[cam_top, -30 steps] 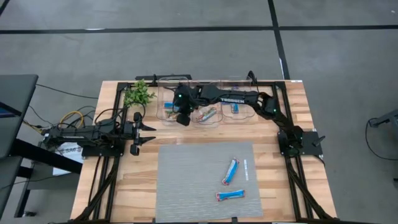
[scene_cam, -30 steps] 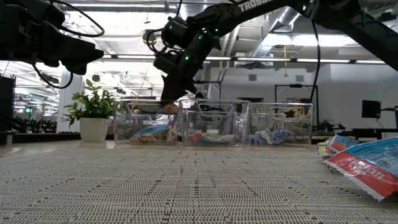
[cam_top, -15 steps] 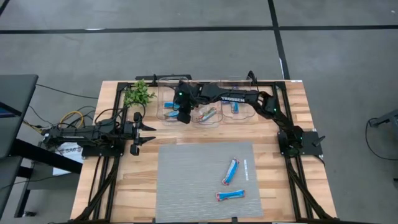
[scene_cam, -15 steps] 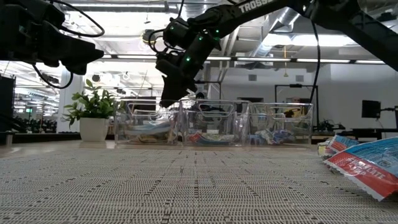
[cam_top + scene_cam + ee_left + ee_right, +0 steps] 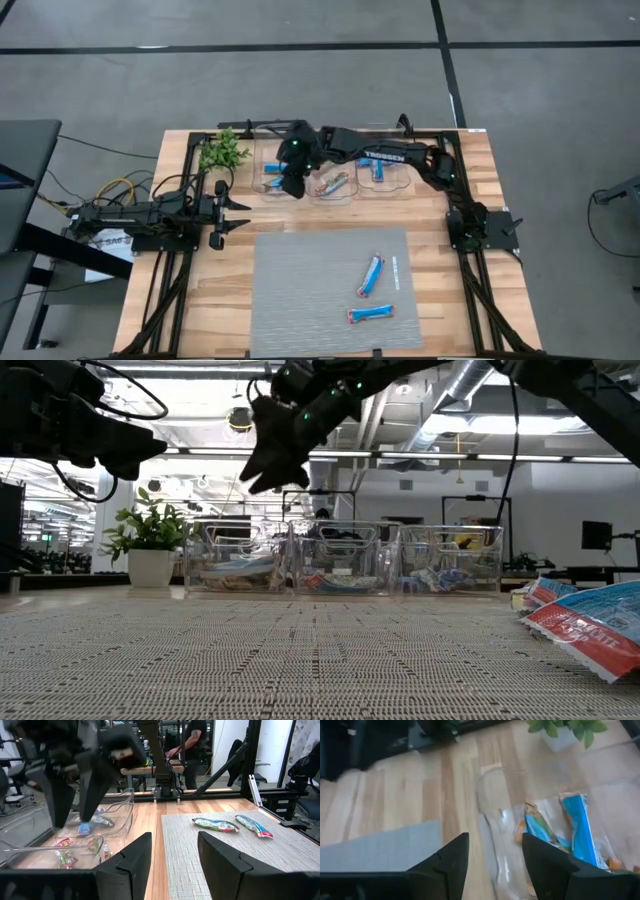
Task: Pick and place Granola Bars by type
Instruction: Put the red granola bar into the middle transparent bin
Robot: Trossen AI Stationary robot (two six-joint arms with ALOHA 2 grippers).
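Two blue-and-white granola bars lie flat on the grey mat; they also show in the left wrist view. Three clear bins stand in a row at the far edge. The left bin holds blue bars, and the middle bin holds multicoloured ones. My right gripper is open and empty, raised above the left bin. My left gripper is open and empty at the table's left side.
A green plant in a white pot stands left of the bins. The right bin holds a blue bar. A small white strip lies on the mat beside the bars. A person stands in the room beyond the table.
My right gripper has risen from the left bin's rim to well above the bins, staying over that bin. A brownish bar that showed at its fingertips a second ago is no longer there.
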